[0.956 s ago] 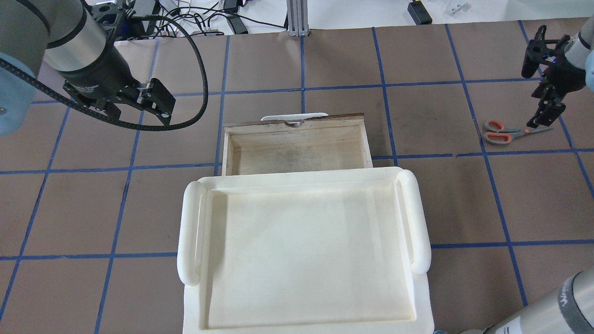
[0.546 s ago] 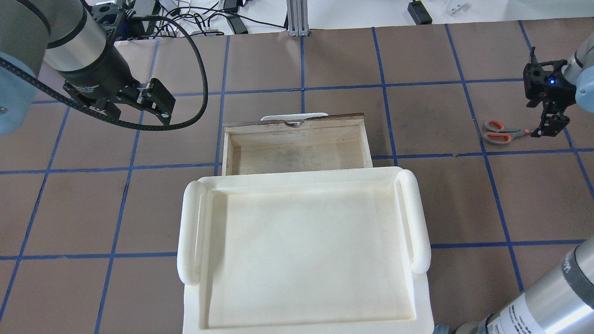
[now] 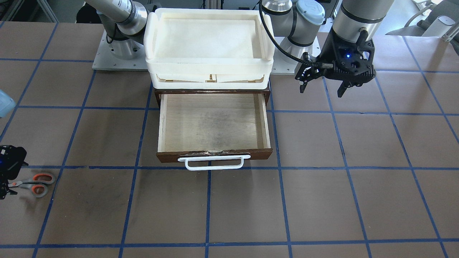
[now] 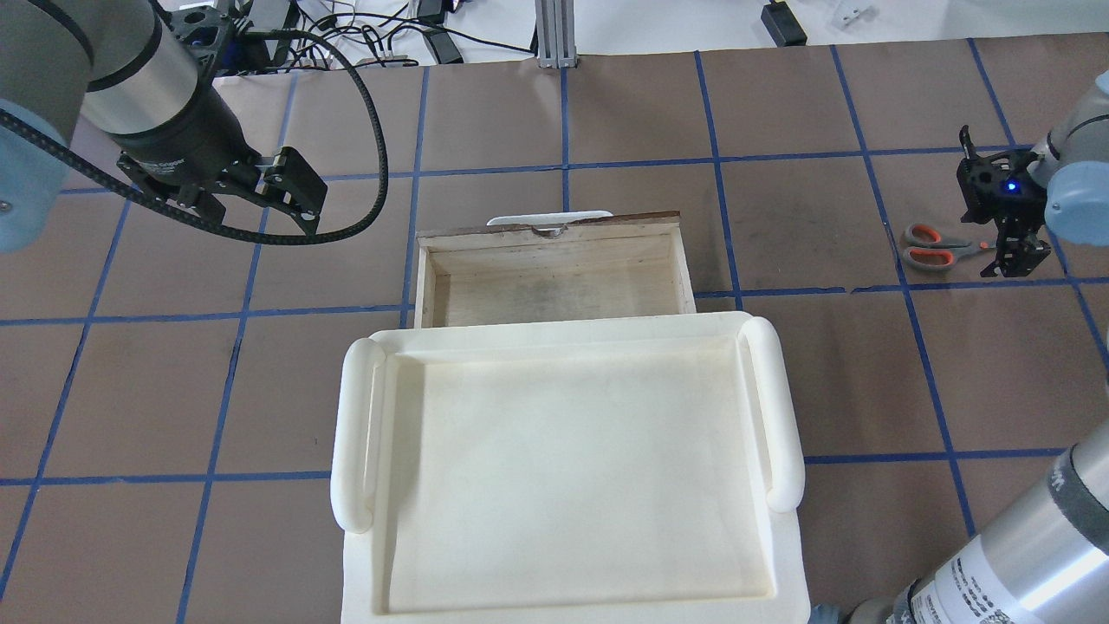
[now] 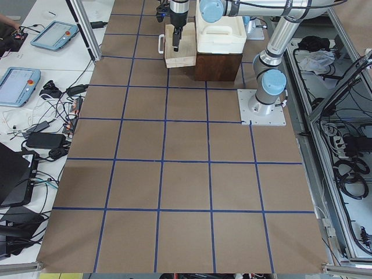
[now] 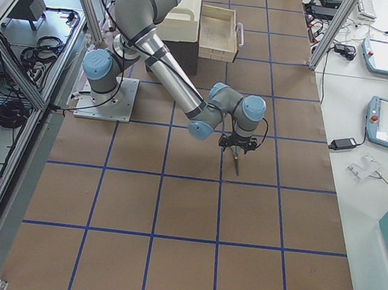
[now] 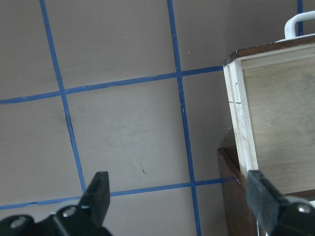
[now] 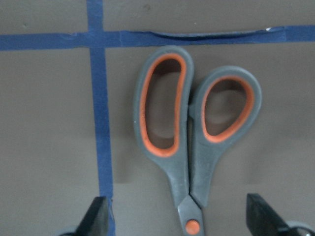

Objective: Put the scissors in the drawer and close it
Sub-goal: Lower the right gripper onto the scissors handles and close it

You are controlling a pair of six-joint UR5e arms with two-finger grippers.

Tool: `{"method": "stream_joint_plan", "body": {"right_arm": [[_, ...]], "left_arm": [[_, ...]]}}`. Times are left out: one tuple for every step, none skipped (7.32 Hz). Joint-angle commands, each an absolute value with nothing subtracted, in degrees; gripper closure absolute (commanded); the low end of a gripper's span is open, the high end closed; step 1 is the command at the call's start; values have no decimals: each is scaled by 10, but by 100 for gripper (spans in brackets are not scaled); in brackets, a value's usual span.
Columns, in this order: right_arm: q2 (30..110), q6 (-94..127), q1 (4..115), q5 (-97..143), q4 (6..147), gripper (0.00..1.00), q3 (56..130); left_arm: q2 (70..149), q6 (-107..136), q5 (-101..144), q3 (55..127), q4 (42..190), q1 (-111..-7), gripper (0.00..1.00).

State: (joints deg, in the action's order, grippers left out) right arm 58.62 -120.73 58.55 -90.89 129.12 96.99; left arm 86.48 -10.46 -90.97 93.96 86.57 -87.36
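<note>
Low down, the right gripper [image 8: 179, 220] had its fingers [image 8: 98, 216] spread wide, one on each side of the scissors [image 8: 189, 164] at the orange pivot, clamped on nothing. The scissors lay flat on the table [image 4: 823, 390], well off the right side of the drawer [image 4: 554, 290], handles pointing toward it. The left gripper [image 7: 179, 194], likewise spread and empty, hovered off the drawer's left front corner. The drawer stood open from the dark box [image 3: 266, 96] beneath the cream tray [image 4: 780, 407].

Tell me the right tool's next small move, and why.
Probably lower straight down, then close: the scissors lie flat on the table, ungrasped, and the open right tool hangs over them, fingers either side of the orange pivot.
</note>
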Motion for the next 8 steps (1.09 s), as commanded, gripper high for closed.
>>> {"method": "stream_joint_plan", "body": {"right_arm": [[583, -1209, 586, -909, 1301, 11, 975], [582, -1209, 586, -908, 1301, 16, 976], [582, -1210, 586, -909, 1301, 30, 976], [582, -1211, 586, -909, 1301, 42, 976], [582, -1211, 586, -909, 1301, 54, 976], [582, -1211, 586, -909, 1301, 62, 976], [583, -1213, 586, -910, 1301, 86, 976], [584, -1215, 586, -911, 1306, 100, 976]], "left_arm": [[865, -105, -910, 940, 865, -874, 0], [864, -105, -911, 940, 866, -874, 0], [864, -105, -911, 940, 866, -874, 0], [864, -105, -911, 940, 866, -874, 0], [864, -105, -911, 940, 865, -874, 0], [864, -105, -911, 940, 866, -874, 0], [864, -105, -911, 940, 866, -874, 0], [863, -105, -911, 942, 866, -874, 0]]}}
